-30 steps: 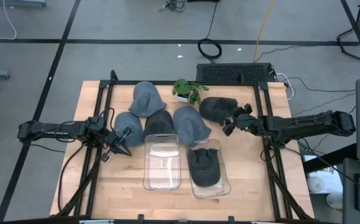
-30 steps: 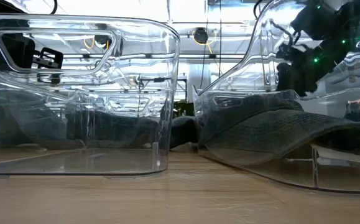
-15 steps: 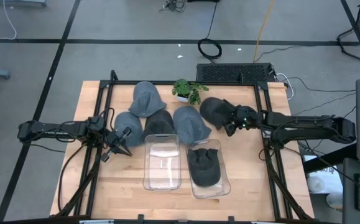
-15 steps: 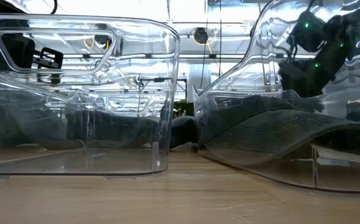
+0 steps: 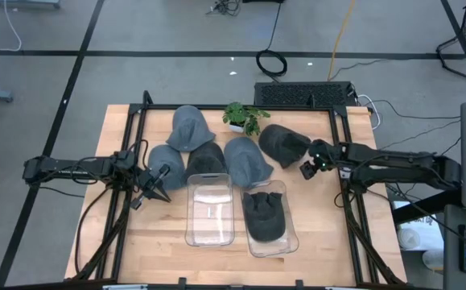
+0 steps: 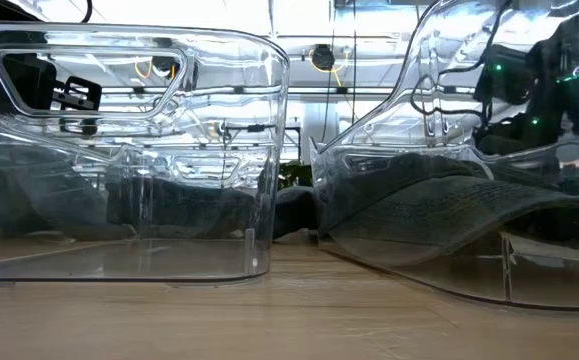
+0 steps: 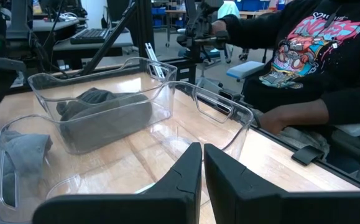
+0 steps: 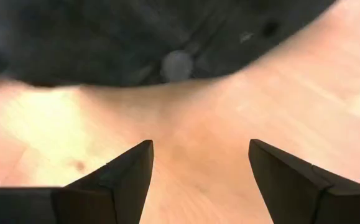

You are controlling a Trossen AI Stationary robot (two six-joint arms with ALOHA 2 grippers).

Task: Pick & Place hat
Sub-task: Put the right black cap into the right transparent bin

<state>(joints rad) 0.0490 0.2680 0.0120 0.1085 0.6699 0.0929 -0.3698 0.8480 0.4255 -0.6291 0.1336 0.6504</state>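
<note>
Judging by the slack, creased cloth, the dark hat (image 5: 282, 143) on the far right of the table (image 5: 120, 250) is expected to be light and soft, collapsing under a pinch rather than resisting it. Little slip is expected from woven fabric. A hold low on the crown near the edge, with a fold of cloth gathered between the fingers, is judged safest; the small button on top (image 8: 177, 64) offers too little to grip.

The right gripper (image 5: 308, 169) is seen just beside the hat's right edge, low over the wood, its fingers (image 8: 119, 177) spread wide and empty. In the right wrist view the hat fills the space just ahead of the fingertips; bare table lies between the two fingers, so the cloth is not yet enclosed.

Four other hats lie grouped left of the target, and another rests in the right clear bin (image 5: 268, 217); the left clear bin (image 5: 209, 208) holds none.

The left gripper (image 5: 157, 187) waits at the left of the table, fingers (image 7: 186, 171) pressed together on nothing.
</note>
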